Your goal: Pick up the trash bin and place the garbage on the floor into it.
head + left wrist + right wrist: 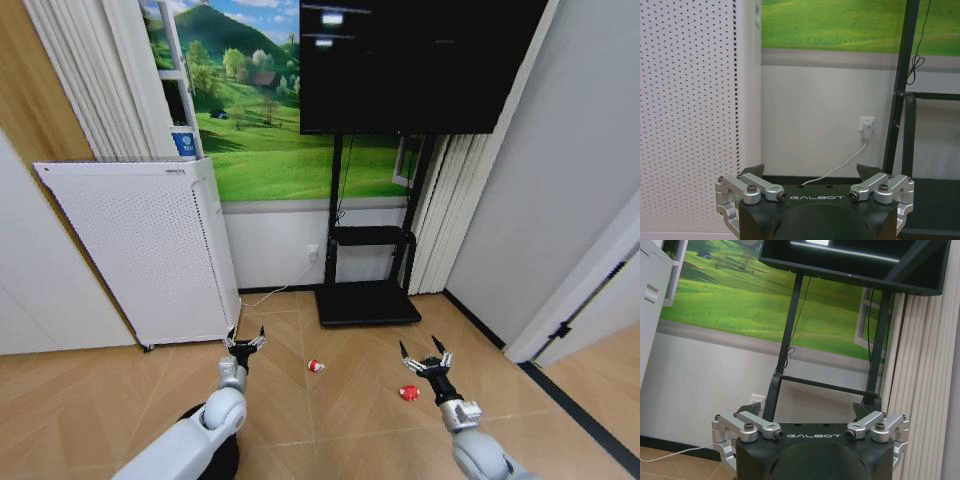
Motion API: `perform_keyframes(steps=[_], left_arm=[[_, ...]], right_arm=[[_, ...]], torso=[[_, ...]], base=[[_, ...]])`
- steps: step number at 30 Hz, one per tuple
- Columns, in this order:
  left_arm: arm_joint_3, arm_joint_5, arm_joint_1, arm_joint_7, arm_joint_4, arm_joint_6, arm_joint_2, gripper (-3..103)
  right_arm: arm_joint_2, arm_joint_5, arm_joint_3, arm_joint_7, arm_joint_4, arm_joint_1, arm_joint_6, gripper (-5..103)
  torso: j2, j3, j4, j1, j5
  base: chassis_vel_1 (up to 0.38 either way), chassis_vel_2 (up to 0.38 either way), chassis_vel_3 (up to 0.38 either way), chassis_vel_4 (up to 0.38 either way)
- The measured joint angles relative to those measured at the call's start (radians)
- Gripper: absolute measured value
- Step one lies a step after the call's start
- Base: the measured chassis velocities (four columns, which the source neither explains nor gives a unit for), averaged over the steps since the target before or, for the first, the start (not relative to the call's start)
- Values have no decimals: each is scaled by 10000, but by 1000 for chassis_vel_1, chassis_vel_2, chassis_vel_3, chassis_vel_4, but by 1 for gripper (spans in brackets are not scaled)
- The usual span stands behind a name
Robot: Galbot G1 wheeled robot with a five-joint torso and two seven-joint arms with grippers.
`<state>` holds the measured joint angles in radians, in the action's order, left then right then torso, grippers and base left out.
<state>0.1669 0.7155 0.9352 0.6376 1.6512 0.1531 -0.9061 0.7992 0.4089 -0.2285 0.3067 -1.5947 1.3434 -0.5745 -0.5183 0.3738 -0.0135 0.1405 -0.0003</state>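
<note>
- Garbage: two red-and-white pieces on tan herringbone floor.
- Appliance: white, dotted perforations.
- TV stand: black.
- Mural: green meadow, blue sky.

Two red-and-white litter pieces on floor — two grippers — one white perforated appliance, one TV, one stand
</note>
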Motion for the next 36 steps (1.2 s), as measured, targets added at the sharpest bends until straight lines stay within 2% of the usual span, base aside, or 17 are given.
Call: perform_keyframes(steps=[7, 9, 11, 20, 30, 36], left_arm=[[-369, 90, 286, -127, 18, 57, 476, 100], [-496, -433, 446, -351, -135, 139, 632, 100], [-581, -573, 558, -388, -162, 142, 646, 100], [-900, -698, 958, -177, -94, -207, 846, 100], [-889, -662, 1025, 132, -157, -270, 788, 100], [-687, -663, 862, 221, -288, -265, 708, 100]], right_arm=[[318, 203, 289, 341, 106, -252, 192, 100], [441, 88, 294, 299, 306, -246, 186, 100], [482, 52, 316, 285, 361, -258, 181, 100], [556, -34, 458, 243, 534, -386, 163, 100], [747, -105, 753, -48, 782, -576, -9, 100], [795, -326, 921, -392, 929, -694, -194, 100]], torso=[[1, 3, 7, 9, 2], [1, 3, -1, 9, 2], [1, 3, -1, 9, 2], [46, -19, 0, -9, 1], [416, -238, -2, -162, 2], [779, -473, -2, -290, 2]], base=[[0, 0, 0, 0], [0, 0, 0, 0], [0, 0, 0, 0], [0, 0, 0, 0], [0, 0, 0, 0], [0, 0, 0, 0]])
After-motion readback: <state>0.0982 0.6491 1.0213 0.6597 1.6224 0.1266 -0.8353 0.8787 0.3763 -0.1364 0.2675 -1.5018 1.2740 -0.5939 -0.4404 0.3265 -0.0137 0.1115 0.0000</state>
